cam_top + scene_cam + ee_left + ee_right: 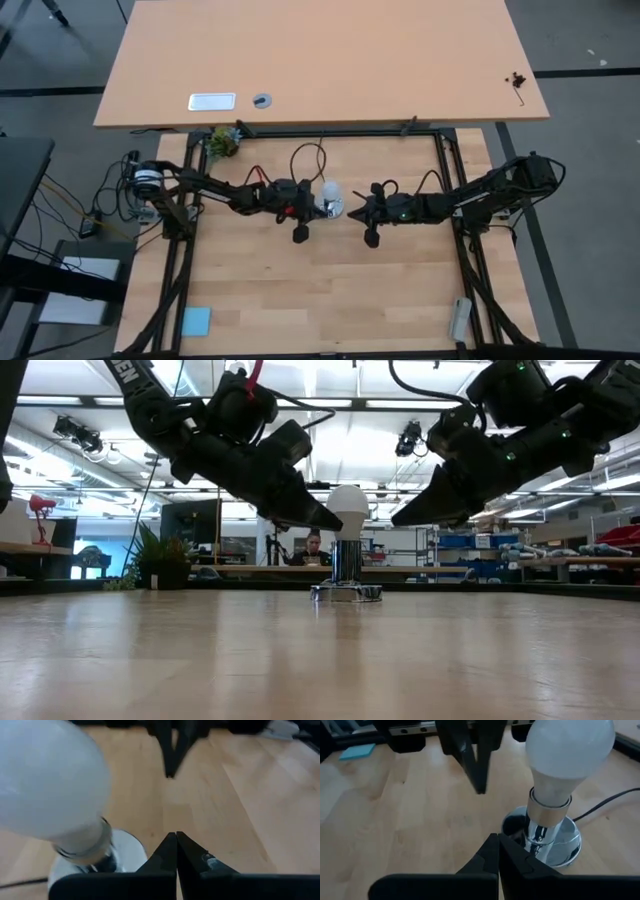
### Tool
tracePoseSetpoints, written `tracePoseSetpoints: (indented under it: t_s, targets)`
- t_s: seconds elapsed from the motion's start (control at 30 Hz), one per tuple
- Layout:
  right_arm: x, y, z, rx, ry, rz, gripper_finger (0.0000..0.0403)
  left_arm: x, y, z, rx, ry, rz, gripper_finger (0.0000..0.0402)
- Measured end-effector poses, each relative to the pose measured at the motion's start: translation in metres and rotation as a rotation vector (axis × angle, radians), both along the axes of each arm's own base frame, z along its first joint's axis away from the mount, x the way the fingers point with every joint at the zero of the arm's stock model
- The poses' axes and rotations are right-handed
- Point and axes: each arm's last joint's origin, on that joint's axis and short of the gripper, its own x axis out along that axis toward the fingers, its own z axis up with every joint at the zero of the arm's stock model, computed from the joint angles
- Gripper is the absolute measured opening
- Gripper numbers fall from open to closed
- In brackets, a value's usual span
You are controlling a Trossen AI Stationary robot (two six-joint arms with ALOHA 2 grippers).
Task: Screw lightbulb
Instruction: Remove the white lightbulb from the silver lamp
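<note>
Lightbulb (568,750) — white, frosted, upright in silver socket (555,845); left tool (325,520), right tool (405,518) both closed, empty.

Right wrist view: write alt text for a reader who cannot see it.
A white lightbulb stands upright in a round silver socket on the wooden table. The right gripper is shut, beside the socket, touching nothing. The left gripper, also shut, points in from opposite.

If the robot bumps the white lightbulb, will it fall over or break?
The lightbulb stands upright in the silver socket, so a light bump probably won't topple it. Its wide top on a narrow neck could make it wobble. The smooth round shell looks slippery and likely fragile if squeezed.
</note>
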Motion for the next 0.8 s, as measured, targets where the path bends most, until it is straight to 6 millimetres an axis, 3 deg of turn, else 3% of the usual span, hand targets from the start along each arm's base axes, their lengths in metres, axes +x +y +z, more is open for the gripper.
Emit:
tracePoseSetpoints:
  t_s: [0.4, 0.8]
  targets:
    - [-0.001, 0.0, 0.0, -0.022, 0.009, 0.014, 0.0008, -0.001, -0.008, -0.001, 0.014, 0.027, -0.03, 0.0003]
    - [-0.009, 0.0, 0.02, -0.016, -0.043, 0.016, 0.0008, -0.013, -0.009, 0.035, 0.05, -0.051, -0.041, 0.0003]
